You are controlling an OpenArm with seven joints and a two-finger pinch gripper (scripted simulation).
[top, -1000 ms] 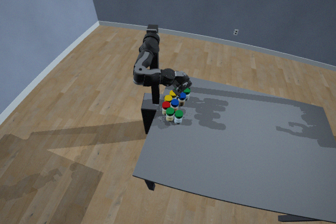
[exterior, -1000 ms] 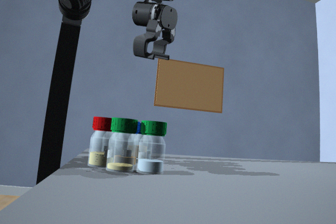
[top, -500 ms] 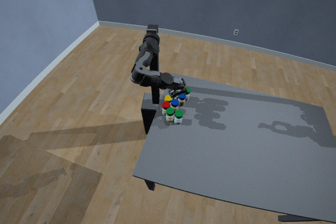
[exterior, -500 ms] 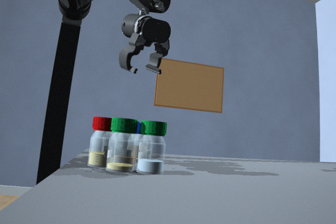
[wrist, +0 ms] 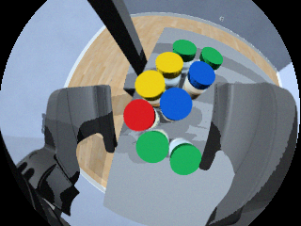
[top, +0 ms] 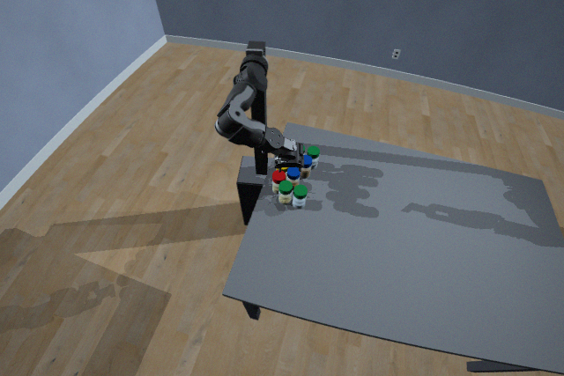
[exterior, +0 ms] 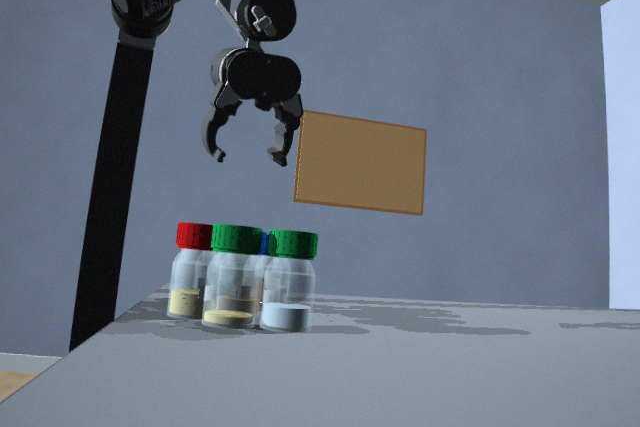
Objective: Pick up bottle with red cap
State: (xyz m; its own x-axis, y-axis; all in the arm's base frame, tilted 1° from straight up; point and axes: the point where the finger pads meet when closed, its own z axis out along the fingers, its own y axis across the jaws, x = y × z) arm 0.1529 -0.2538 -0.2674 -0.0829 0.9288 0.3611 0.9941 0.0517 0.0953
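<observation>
The bottle with the red cap (top: 278,180) stands upright at the left edge of a tight cluster of bottles near the table's corner. It also shows in the exterior view (exterior: 192,269) and in the wrist view (wrist: 139,115). Bottles with green caps (exterior: 235,277), blue caps (wrist: 176,104) and yellow caps (wrist: 150,83) stand pressed around it. My gripper (exterior: 247,156) hangs well above the cluster, fingers pointing down, open and empty. In the wrist view the red cap lies between the two fingers, nearer the left one.
The cluster sits close to the table's left edge and the black arm pedestal (top: 259,135). A brown board (exterior: 360,170) hangs on the far wall. The grey table top (top: 400,244) stretches to the right of the bottles.
</observation>
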